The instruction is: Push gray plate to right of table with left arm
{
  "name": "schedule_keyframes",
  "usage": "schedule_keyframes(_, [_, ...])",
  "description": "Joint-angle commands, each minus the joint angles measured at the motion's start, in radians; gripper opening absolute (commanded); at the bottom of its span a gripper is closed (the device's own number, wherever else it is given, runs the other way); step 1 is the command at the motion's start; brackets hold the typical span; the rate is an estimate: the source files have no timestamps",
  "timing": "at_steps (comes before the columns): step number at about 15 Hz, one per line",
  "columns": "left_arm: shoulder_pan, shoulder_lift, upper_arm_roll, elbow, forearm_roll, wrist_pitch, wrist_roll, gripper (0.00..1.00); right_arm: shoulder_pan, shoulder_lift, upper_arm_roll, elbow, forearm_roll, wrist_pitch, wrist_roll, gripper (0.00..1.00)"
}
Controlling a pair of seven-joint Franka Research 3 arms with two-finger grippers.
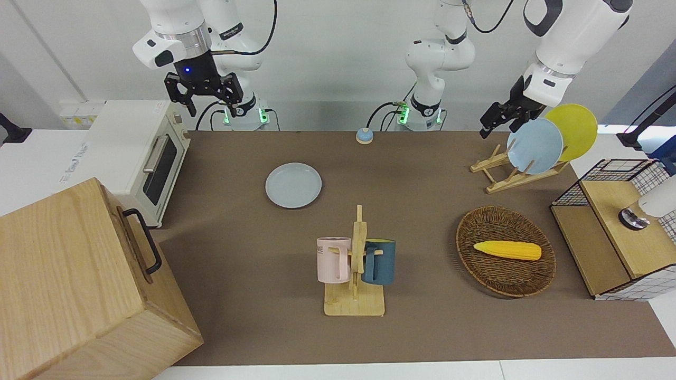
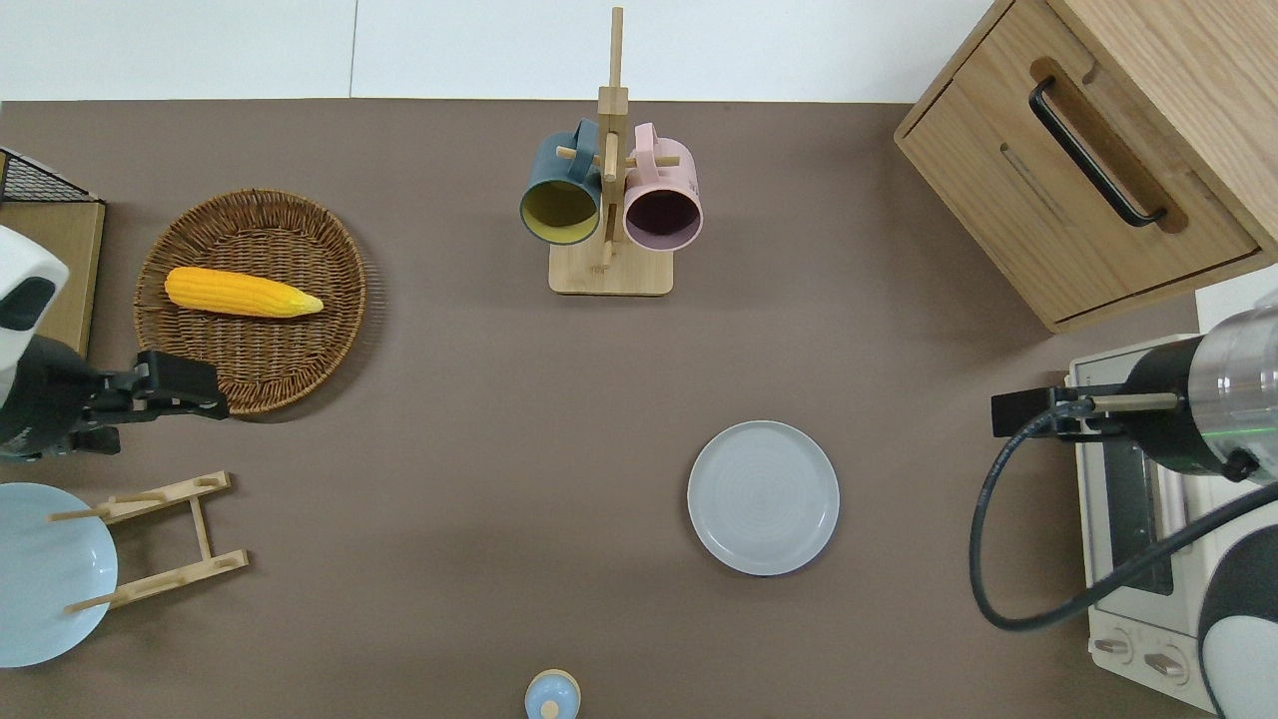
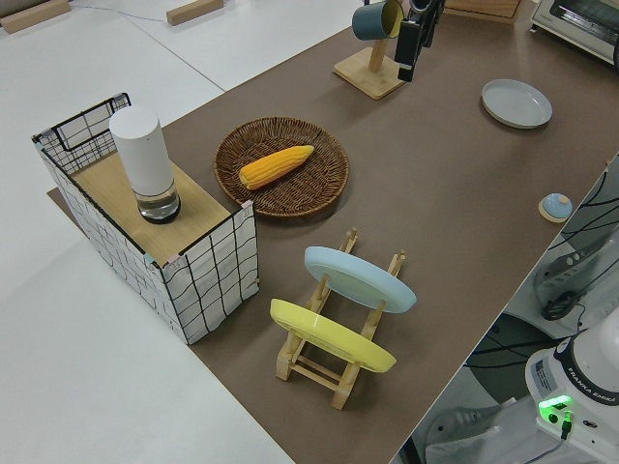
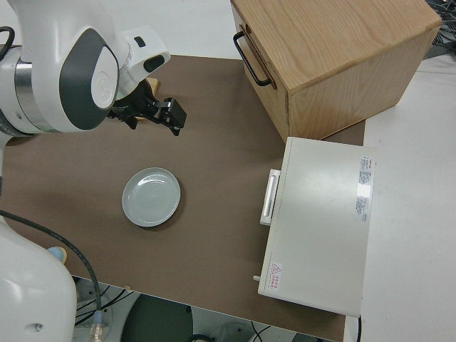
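Observation:
The gray plate [image 1: 293, 185] lies flat on the brown table [image 1: 422, 338], toward the right arm's end; it also shows in the overhead view [image 2: 763, 497], the left side view [image 3: 516, 102] and the right side view [image 4: 150, 197]. My left gripper [image 2: 205, 391] is up in the air, open and empty. It is over the table at the rim of the wicker basket [image 2: 255, 345], several plate widths from the gray plate. It also shows in the front view [image 1: 486, 126]. My right gripper [image 1: 208, 103] is open and parked.
A mug rack [image 2: 609, 270] holds a teal and a pink mug. Corn [image 2: 240, 292] lies in the basket. A plate rack [image 1: 507, 177] holds a sky-blue plate [image 1: 534, 145] and a yellow plate [image 1: 575, 129]. A wooden cabinet [image 1: 68, 285], a toaster oven [image 1: 132, 153] and a wire crate [image 1: 618, 232] stand at the table's ends.

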Motion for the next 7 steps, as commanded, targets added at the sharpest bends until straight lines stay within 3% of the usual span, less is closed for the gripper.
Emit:
schedule_keyframes(1, [0.03, 0.014, -0.054, 0.052, 0.025, -0.041, 0.007, 0.99, -0.024, -0.027, 0.014, -0.027, 0.021, 0.0, 0.01, 0.996])
schedule_keyframes(7, [0.053, 0.015, -0.057, 0.055, 0.028, -0.041, 0.008, 0.99, -0.024, -0.027, 0.014, -0.027, 0.021, 0.0, 0.01, 0.996])
